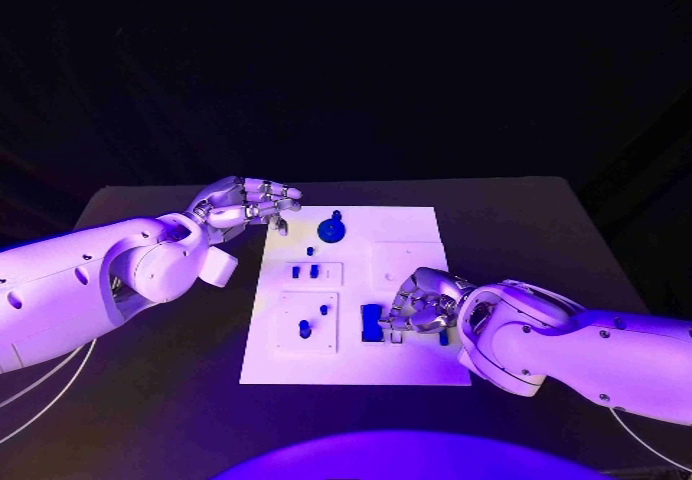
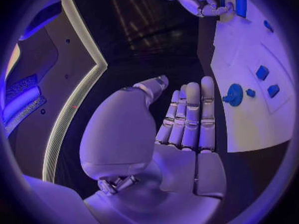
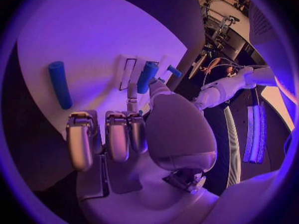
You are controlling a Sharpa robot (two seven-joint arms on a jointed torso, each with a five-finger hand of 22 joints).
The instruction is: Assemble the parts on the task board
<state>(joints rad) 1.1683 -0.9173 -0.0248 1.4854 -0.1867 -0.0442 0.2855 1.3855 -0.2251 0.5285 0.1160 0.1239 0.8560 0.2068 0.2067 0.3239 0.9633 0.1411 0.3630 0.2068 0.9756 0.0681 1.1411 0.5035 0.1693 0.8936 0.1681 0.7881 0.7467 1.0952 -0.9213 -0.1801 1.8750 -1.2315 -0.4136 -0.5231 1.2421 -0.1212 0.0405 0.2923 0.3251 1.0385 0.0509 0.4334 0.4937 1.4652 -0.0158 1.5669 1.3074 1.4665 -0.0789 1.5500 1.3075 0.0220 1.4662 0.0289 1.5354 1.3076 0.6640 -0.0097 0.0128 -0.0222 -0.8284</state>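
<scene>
Head view is showing the white task board [image 1: 411,225] lying in the middle of the black worktop [image 1: 144,400], with small blue parts spread over it. A round blue part [image 1: 333,230] is sitting near the board's far edge, two small blue pieces [image 1: 304,270] are standing in a raised square section further toward the robot, and another blue piece [image 1: 304,327] is standing in the square section nearest the robot's left side. A dark blue block [image 1: 372,322] is lying on the board just beside the right hand.

The left hand [image 1: 248,205] is hovering over the board's far left corner, near the round part but apart from it, with its fingers curled loosely and nothing between them. In the left wrist view its fingers [image 2: 190,117] are lying straight, side by side, with the thumb off to one side, and the palm is holding nothing.

The right hand [image 1: 421,303] is hovering over the board's near right area, fingers bent downward. In the right wrist view it is holding nothing, and a blue cylinder [image 3: 147,77] is sitting in a slot on the board near its thumb, while another blue cylinder [image 3: 60,83] is lying flat on the board well apart from it.
</scene>
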